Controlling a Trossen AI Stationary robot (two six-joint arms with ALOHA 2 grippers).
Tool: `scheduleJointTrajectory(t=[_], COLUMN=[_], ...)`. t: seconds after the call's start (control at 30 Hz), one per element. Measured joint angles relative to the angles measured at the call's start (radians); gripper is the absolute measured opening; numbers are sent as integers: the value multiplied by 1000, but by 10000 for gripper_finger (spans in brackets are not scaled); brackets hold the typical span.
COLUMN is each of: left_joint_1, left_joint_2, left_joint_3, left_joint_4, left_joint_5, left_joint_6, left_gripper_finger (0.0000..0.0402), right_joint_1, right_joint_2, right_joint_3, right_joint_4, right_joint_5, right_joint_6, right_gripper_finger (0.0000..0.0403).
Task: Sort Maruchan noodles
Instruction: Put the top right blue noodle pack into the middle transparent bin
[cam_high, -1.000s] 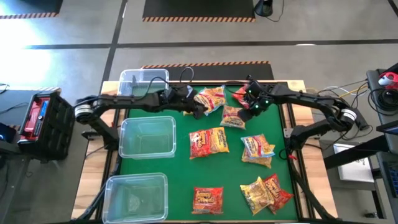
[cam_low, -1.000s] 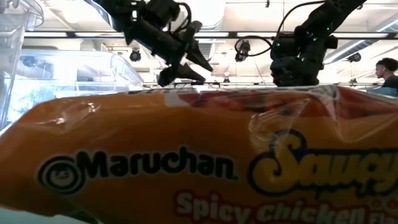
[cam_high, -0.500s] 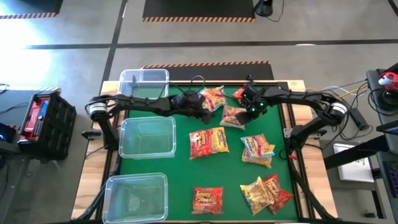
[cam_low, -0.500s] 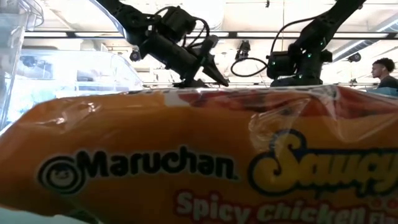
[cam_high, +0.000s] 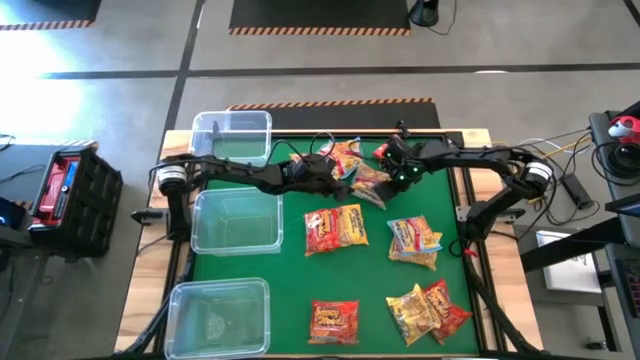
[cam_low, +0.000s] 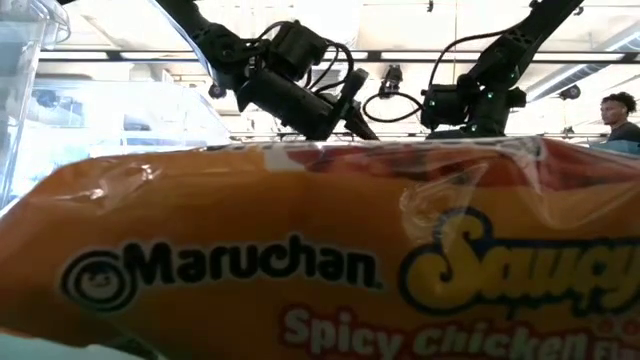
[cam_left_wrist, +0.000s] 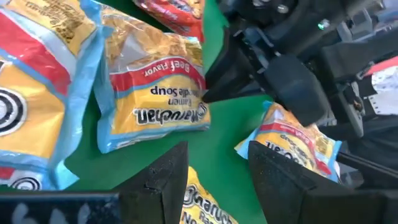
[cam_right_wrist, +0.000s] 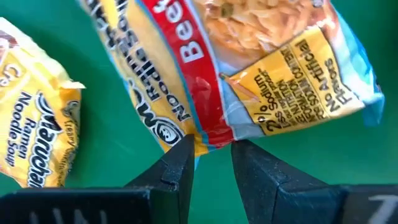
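- Progress: sorting barely begun, by my reading; every noodle packet (cam_high: 336, 228) in view lies loose on the green mat (cam_high: 290, 285), none in a bin.
- Bins (cam_high: 236, 221): three clear ones down the mat's left side; all look empty.
- Packets: a cluster at the far middle under both arms, more mid-mat, others near the front edge.
- Left gripper (cam_left_wrist: 214, 163): low over the far cluster, jaws apart, nothing between them.
- Right gripper (cam_right_wrist: 210, 151): over a beef packet (cam_right_wrist: 249, 74), jaws narrowly apart at its edge; no firm grip visible.
- Remaining: all packets still to be binned.
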Motion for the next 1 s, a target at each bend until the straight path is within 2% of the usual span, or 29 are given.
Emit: scheduleJointTrajectory(t=[0.23,0.47,0.73,1.0], left_joint_1=[0,0,0,1], left_joint_2=[43,46,45,44], left_joint_3=[5,15,26,34], left_joint_4=[10,9,7,8], left_joint_5=[-2,2,9,10], left_joint_6=[-33,-22,-9,-3], left_gripper_finger=[150,150,150,150], right_joint_1=[29,35,35,45], right_joint_2=[-18,-100,-96,-78], right_joint_3=[0,0,-18,-28], right_joint_4=[6,11,20,72], right_joint_5=[-6,-9,127,87], right_joint_6=[0,35,23,34], right_gripper_finger=[98,98,98,98])
